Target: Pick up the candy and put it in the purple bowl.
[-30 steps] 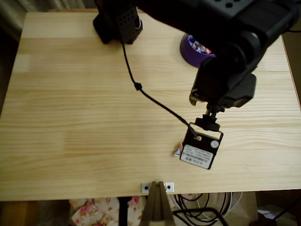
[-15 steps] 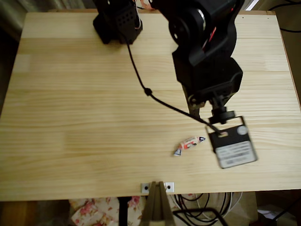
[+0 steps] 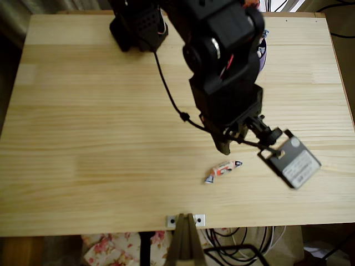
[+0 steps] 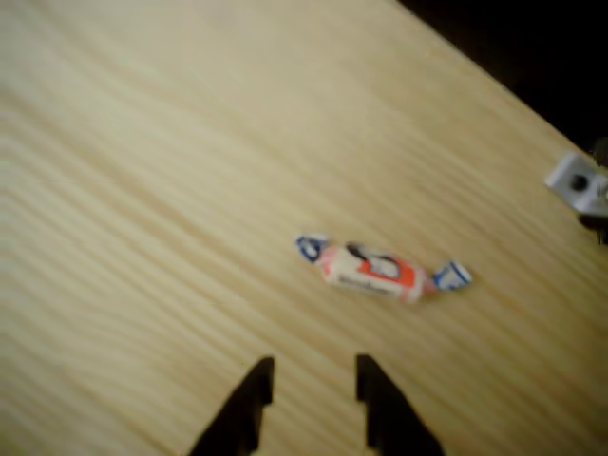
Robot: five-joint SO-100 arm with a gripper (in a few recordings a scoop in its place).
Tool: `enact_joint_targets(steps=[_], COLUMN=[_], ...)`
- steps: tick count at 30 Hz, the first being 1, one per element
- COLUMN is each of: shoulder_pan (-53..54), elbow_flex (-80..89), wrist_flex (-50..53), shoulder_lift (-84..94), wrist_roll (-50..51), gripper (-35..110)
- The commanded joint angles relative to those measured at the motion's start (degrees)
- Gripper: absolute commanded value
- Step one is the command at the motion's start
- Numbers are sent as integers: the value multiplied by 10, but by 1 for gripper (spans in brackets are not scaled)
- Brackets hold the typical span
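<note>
The candy (image 3: 223,169) lies on the wooden table near its front edge, with an orange-red and white wrapper and twisted bluish ends. In the wrist view the candy (image 4: 375,269) sits a little ahead of my fingertips and slightly to their right. My gripper (image 4: 312,372) is open by a narrow gap, with nothing between its fingers. From overhead, the gripper (image 3: 223,146) hangs just behind the candy, apart from it. The black arm hides most of the purple bowl (image 3: 262,54); a sliver of its rim shows at the arm's right side.
The arm's base (image 3: 137,25) stands at the table's back edge, and a black cable (image 3: 172,100) runs from it to the wrist. A small metal bracket (image 3: 186,220) sits on the front edge, and the bracket (image 4: 578,180) also appears at the wrist view's right.
The arm has swung back over the bowl and now covers it. The wrist camera has moved right and off the candy, and the gripper now sits just behind it. The candy has not moved.
</note>
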Motion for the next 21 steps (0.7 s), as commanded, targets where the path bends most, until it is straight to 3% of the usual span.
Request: enact_joint_targets(steps=[1, 10, 21], shoulder_pan=[-9, -22, -2], elbow_flex=[33, 22, 95], wrist_flex=[-63, -72, -161], shoulder_lift=[98, 74, 105], wrist_roll=[-101, -237, -266], gripper=[14, 14, 14])
